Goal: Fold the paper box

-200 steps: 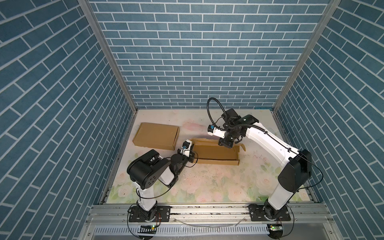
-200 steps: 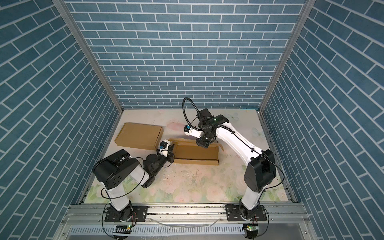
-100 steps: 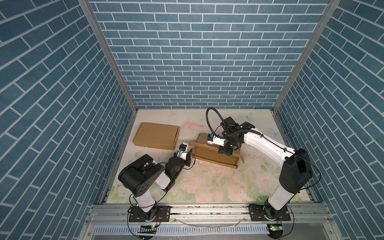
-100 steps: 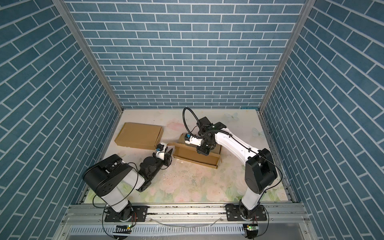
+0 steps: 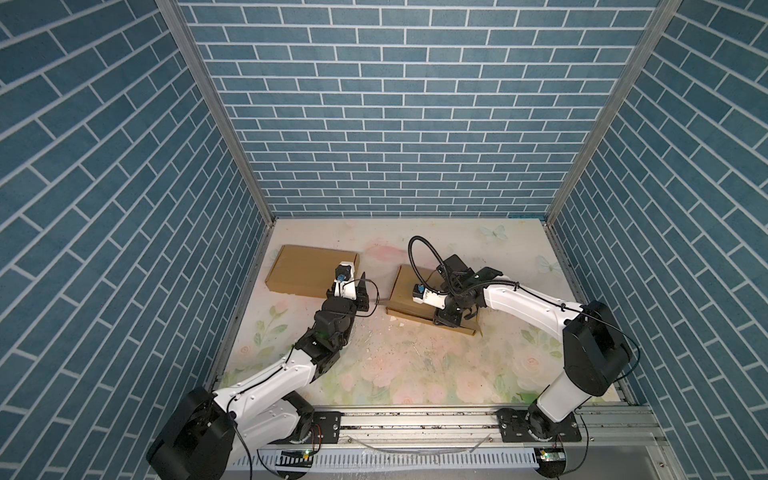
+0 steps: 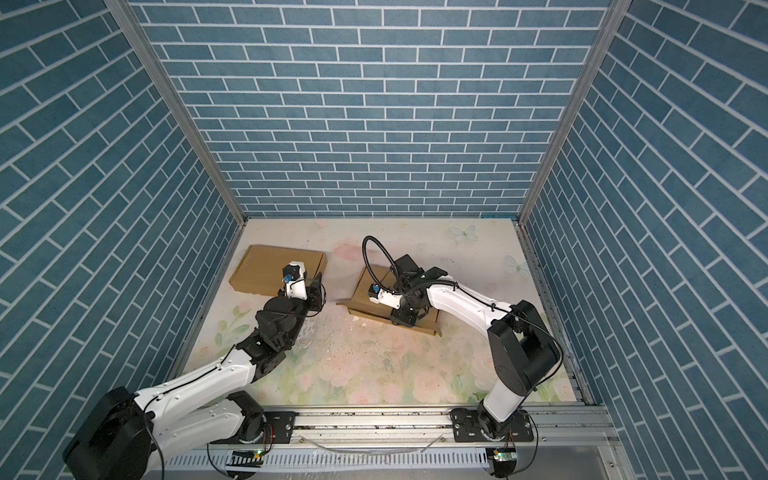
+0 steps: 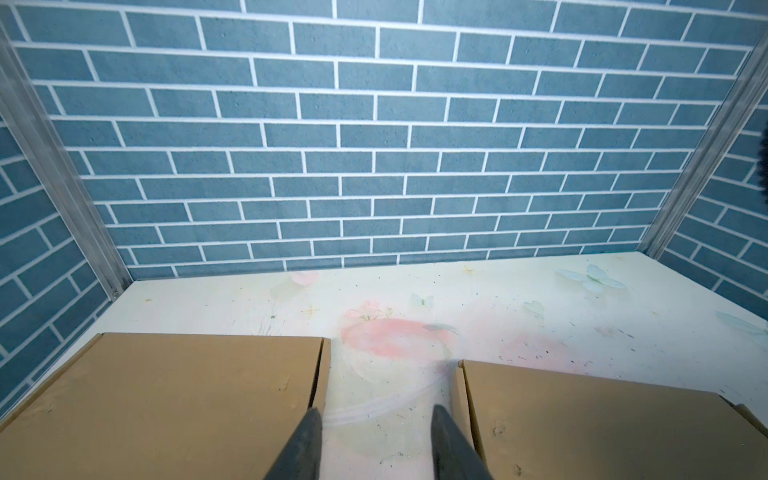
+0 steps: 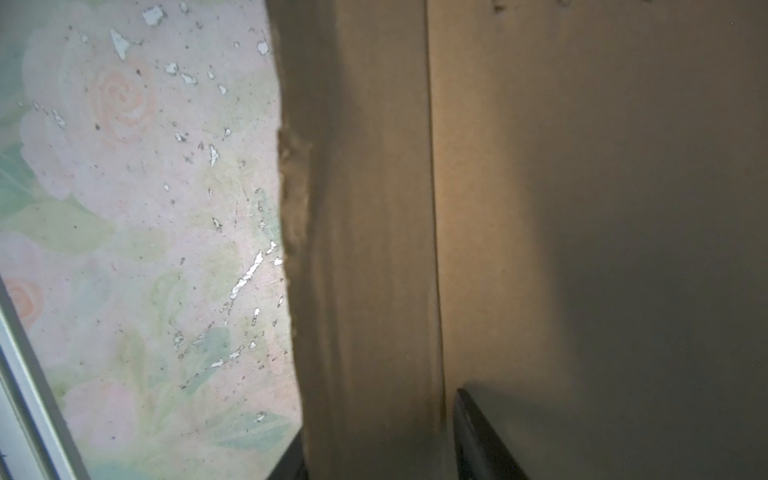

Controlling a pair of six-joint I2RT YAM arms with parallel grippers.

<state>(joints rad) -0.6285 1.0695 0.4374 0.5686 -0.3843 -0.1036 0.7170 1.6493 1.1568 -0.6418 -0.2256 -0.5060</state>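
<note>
Paper box (image 5: 405, 286): it lies flat on the floral table (image 5: 415, 374), a little right of the middle, under the right arm's wrist.
Long axis: it runs left to right in both top views, but slanted; the left end is nearer to the back wall and the right end is nearer to the front rail.
Flaps: a thin flap points out to the left at the front left corner, and a small tab shows at the front right corner.
Right gripper (image 8: 378, 419): it is low over the front long edge of the paper box; the jaws are spread, one finger on each side of the front strip of cardboard. I cannot tell whether the pads touch the cardboard.
Left gripper (image 7: 374, 440): it is above the bare table, in the gap between the two boxes, and aims to the back wall; the jaws are spread, with only table between the fingers (image 7: 311, 440).
Second box (image 5: 307, 270): closed and flat, at the back left of the table, apart from the paper box; its long axis also goes left to right.
</note>
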